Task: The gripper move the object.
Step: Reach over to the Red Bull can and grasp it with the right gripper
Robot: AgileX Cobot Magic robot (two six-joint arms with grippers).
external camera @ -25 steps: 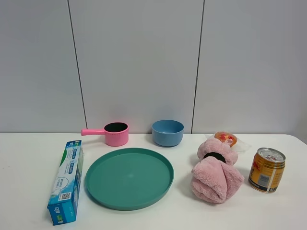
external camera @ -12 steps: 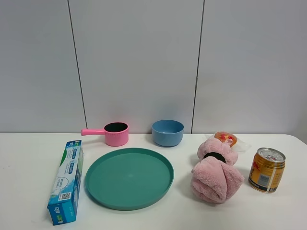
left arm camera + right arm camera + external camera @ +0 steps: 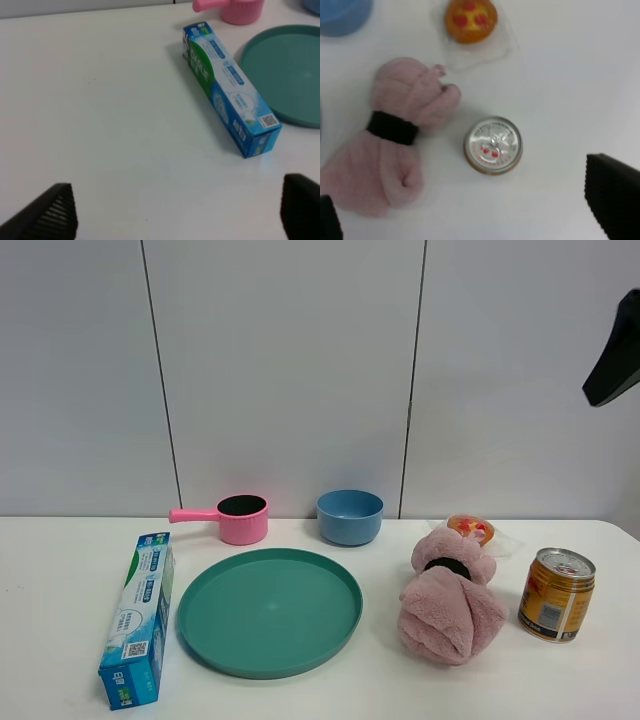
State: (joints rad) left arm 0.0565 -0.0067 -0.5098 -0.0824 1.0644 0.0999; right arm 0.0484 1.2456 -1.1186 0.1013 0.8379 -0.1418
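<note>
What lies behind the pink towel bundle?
A small round orange item in clear plastic wrap lies behind the pink towel bundle. In the high view the towel covers its lower part; what it is cannot be told.

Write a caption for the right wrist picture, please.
Open fingers hover above the gold can beside the pink towel bundle.

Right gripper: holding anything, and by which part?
Nothing is held. The right gripper hangs above the can with its jaws wide open; the can stands upright on the table, untouched.
</note>
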